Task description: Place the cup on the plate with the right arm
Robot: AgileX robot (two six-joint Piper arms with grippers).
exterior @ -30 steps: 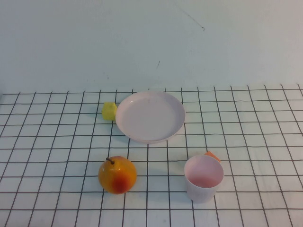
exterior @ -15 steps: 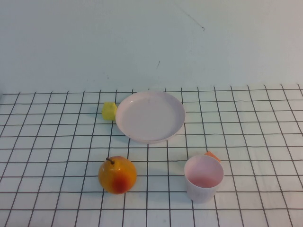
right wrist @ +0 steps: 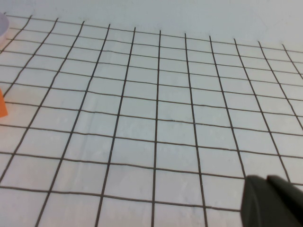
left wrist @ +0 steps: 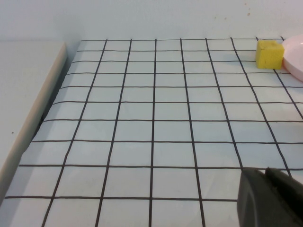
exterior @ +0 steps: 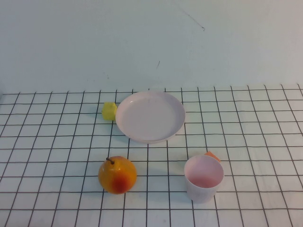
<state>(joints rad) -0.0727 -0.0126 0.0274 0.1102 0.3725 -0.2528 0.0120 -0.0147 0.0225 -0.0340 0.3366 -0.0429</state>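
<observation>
Cup (exterior: 203, 178) near plate (exterior: 150, 116), grippers parked low.

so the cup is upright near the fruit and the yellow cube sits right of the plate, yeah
Not quite: the high view shows the yellow cube left of the plate, not right. The cup is upright, near the fruit. Neither gripper appears there; each wrist view shows only a dark corner, the left gripper, the right gripper.
</observation>
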